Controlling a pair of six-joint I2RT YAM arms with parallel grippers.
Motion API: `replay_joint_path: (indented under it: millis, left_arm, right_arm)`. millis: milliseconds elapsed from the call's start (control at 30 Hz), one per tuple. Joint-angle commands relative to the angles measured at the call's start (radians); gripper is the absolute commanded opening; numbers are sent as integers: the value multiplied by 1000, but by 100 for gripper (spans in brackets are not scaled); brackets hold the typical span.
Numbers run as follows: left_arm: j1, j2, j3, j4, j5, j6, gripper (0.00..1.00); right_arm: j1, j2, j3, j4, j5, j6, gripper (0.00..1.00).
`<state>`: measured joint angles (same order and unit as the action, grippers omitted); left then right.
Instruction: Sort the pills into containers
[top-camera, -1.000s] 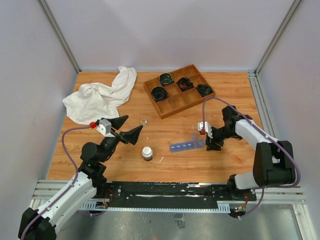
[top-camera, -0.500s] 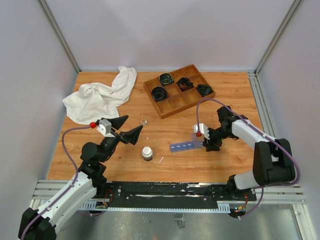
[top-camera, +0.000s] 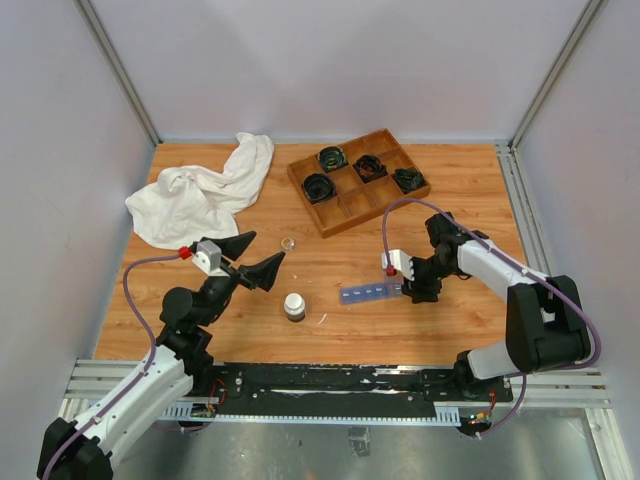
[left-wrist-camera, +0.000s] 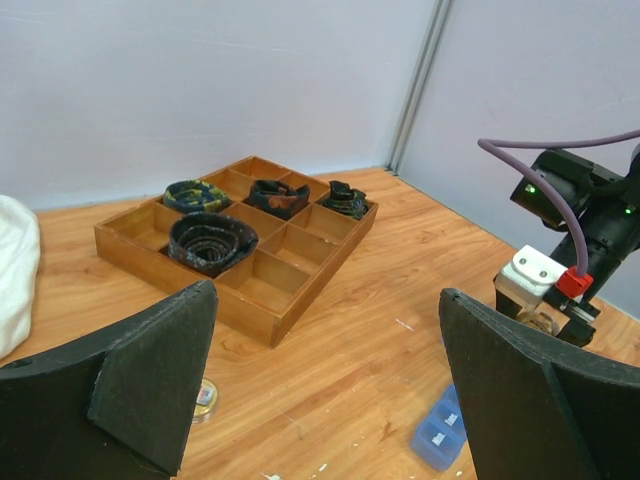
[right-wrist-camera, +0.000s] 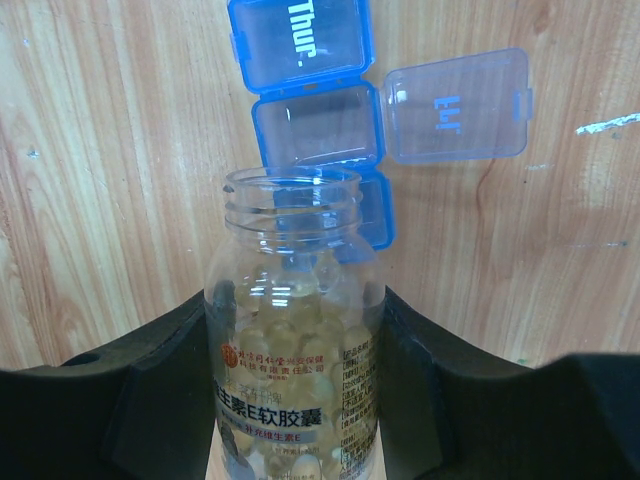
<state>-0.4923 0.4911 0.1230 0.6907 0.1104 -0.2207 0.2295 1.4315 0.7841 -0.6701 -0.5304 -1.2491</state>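
The right gripper (top-camera: 412, 288) is closed on an uncapped clear plastic bottle (right-wrist-camera: 293, 300) with a printed label, one black finger pressing each side of it. The bottle is packed with small, pale yellow, translucent pills (right-wrist-camera: 268, 338). None show in the compartments in view.

Just ahead of this gripper, under the bottle's open mouth, lies the narrow blue plastic pill-organizer strip (right-wrist-camera: 318, 128). It lies flat on the wooden surface (top-camera: 450, 200). The compartment nearest the mouth is uncovered, and its flip lid (right-wrist-camera: 458, 105) is folded out to the right of the gripper. The next compartment, further ahead, is shut under a lid marked "Thur." (right-wrist-camera: 298, 35). In the overhead view the strip runs from the gripper's tip off to its left.

The left gripper (top-camera: 262, 252) is spread wide and holds nothing, raised above the surface.

- Just below and beside it stands a small dark bottle with a white cap (top-camera: 294, 305).
- A small round disc (top-camera: 288, 243) lies close in front of it.
- Further ahead sits a brown wooden divided tray (left-wrist-camera: 262, 285), with dark rolled-up cloth bands in several cells.
- A crumpled white cloth (top-camera: 200, 195) lies off to its far left.

The strip is well to the right of this gripper.
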Motion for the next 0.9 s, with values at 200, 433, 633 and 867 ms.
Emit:
replay_joint_path:
  millis: [200, 433, 633, 867]
  left_arm:
    - [4, -12, -6, 40, 9, 16, 99]
    - [4, -12, -6, 40, 9, 16, 99]
    - [4, -12, -7, 41, 9, 15, 99]
    - [4, -13, -8, 42, 9, 17, 99]
  right_arm:
    - [41, -9, -3, 0, 54, 38, 4]
    - [44, -19, 2, -10, 58, 45, 4]
    - [45, -42, 12, -32, 68, 46, 4]
    - [52, -48, 19, -38, 87, 63, 4]
